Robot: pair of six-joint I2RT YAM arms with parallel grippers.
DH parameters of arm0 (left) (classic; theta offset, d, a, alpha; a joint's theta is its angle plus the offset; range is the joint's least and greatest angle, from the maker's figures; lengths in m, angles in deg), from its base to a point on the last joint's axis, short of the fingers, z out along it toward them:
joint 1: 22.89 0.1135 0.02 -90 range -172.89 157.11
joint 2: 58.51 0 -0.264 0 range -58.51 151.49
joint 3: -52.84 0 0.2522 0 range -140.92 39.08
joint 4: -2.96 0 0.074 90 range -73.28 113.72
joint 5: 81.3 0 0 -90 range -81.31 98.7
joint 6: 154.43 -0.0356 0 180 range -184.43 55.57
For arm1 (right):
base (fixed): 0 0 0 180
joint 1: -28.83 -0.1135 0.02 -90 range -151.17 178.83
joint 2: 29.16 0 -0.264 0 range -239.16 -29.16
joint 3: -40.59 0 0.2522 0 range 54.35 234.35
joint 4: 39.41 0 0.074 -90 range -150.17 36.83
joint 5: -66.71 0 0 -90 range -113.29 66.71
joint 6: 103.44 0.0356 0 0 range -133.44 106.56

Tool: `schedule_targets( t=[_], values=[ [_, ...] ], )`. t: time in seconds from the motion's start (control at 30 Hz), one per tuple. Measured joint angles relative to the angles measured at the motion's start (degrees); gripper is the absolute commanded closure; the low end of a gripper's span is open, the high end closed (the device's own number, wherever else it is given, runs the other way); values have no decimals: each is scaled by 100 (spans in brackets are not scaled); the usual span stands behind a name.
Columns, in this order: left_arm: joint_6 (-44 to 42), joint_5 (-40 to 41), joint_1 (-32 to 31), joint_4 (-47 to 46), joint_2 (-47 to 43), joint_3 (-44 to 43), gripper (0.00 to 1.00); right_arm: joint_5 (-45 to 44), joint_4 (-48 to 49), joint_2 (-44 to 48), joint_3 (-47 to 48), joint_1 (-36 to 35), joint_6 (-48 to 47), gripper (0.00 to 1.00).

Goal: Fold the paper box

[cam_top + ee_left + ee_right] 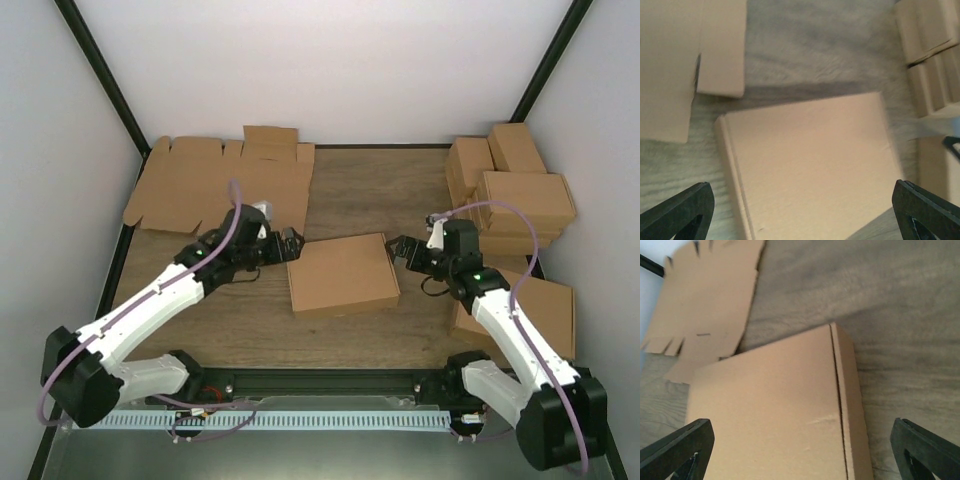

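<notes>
The paper box (pixel 342 273) lies shut and flat on the wooden table between both arms, a shallow brown cardboard mailer. My left gripper (pixel 290 243) hovers open at its back left corner, touching nothing. At the back right corner my right gripper (pixel 400 247) is open too, also apart from the box. In the left wrist view the box lid (pixel 810 165) fills the space beneath the wide-spread left gripper (pixel 801 187). The right wrist view shows the box (pixel 775 405) with its side seam under the open right gripper (pixel 801 425). Nothing sits between either pair of fingers.
Flat notched cardboard sheets (pixel 220 185) lie at the back left, seen again as sheets (pixel 670 65) and sheets (pixel 705 295). Several folded cartons (pixel 510 190) are stacked at the back right, and one more carton (pixel 530 310) lies beside the right arm. Cage posts frame the table.
</notes>
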Motion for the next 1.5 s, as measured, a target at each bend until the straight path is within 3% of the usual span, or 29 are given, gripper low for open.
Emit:
schedule_targets(
  t=[0.07,0.17,0.43,0.53,0.6,0.73,0.83,1.1,1.3,1.5],
  values=[
    [2,-63,4,-105,111,343,0,0,-31,-302,-2,0,35,9],
    [79,-297,4,-444,308,968,12,-2,42,-658,-7,-4,70,18],
    [227,-739,101,-1276,1154,1530,25,-136,382,-1711,-7,-452,57,18],
    [254,-918,199,-1633,1303,1613,36,-282,509,-2028,-7,-616,59,22],
    [267,-1049,229,-1834,1394,1626,45,-319,551,-2120,-7,-643,57,26],
    [203,-1397,238,-2238,1526,1644,61,-376,560,-2247,-7,-686,-48,45],
    [173,-1534,291,-2286,1611,1650,62,-470,426,-2164,-7,-660,-111,52],
    [225,-1742,-17,-2247,1770,1443,63,-1032,-713,-938,516,-634,-186,47],
    [404,-1755,-780,-2188,2398,520,63,-2271,-1493,-70,1335,-595,74,51],
    [479,-2000,-1292,-2238,3582,-649,66,-3370,-2070,573,1744,-595,708,53]
  ],
)
